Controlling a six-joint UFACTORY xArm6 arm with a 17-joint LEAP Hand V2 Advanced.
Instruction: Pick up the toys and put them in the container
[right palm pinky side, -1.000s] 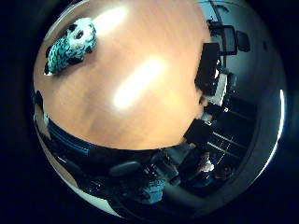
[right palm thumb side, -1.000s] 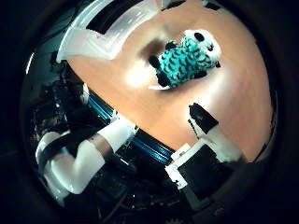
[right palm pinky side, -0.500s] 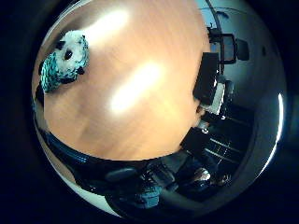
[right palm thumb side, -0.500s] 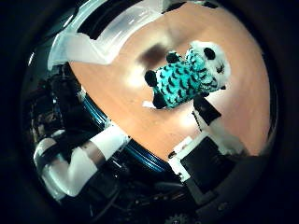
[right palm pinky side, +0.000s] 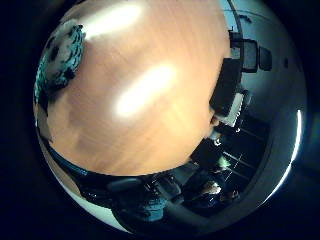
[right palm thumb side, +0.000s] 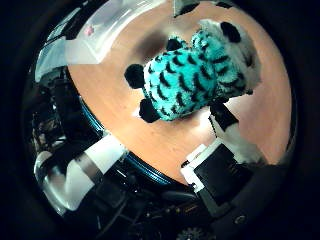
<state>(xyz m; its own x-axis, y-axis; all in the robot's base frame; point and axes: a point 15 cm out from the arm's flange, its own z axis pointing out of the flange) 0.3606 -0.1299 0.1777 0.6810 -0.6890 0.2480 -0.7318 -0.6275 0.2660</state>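
A teal plush toy with black stripes, black paws and a white head with black ears lies on the wooden table. It fills much of the thumb side view, so it is close under my palm. The same toy shows at the rim of the little finger side view. One white and black finger of my hand reaches out fairly straight, its dark tip beside the toy's flank and not curled round it. A clear plastic container stands on the table just beyond the toy.
The table's dark rounded edge runs close to the toy. The white arm link shows below that edge. Dark chairs and office furniture stand past the far side of the table.
The palm has come down towards the toy, which now looks much larger in the thumb side view and has slid to the rim of the other view. The toy itself has not moved.
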